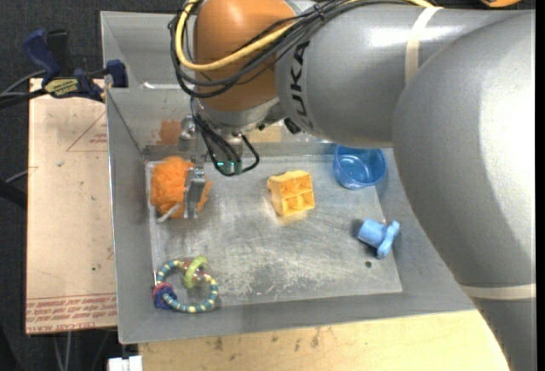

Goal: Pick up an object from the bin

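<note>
My gripper is low in the left part of the bin, under the arm's orange cover. It is down against the right side of a fuzzy orange lump that lies by the left wall. A scrap of orange shows on the gripper's right side too. I cannot make out whether the lump is gripped. A yellow waffle-patterned block lies on the floor a little to the right of the gripper, apart from it.
A blue round cup rests near the right back of the bin. In front of it lies a small blue spool-shaped piece. A striped multicoloured ring toy sits at the front left corner. A brownish thing lies by the back wall. The arm covers the bin's right back.
</note>
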Motion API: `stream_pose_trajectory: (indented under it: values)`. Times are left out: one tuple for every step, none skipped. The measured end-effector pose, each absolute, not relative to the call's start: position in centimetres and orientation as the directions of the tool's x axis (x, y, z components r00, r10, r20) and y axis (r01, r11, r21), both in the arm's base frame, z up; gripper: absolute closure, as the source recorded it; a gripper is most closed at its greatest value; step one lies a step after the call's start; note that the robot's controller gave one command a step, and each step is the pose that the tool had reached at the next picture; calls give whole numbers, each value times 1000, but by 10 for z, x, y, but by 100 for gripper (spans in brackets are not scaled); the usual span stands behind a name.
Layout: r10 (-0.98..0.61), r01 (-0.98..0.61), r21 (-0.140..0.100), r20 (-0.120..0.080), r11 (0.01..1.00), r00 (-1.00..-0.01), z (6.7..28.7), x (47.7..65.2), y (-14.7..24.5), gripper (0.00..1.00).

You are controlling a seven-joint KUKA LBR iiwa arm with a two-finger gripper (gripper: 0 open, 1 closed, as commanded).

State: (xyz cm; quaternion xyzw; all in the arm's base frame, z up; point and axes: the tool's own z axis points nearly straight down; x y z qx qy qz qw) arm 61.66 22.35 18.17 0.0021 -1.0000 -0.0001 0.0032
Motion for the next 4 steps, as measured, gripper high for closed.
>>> stream_pose_trajectory:
  values:
    - [-1,-1,2,-1,1000,-1000,187,618,223,0]
    - [131,131,12,-12,991,-991,78,631,231,100]
    - [132,132,12,-12,991,-991,78,631,231,100]
    - [130,130,3,-3,992,-992,210,625,237,100]
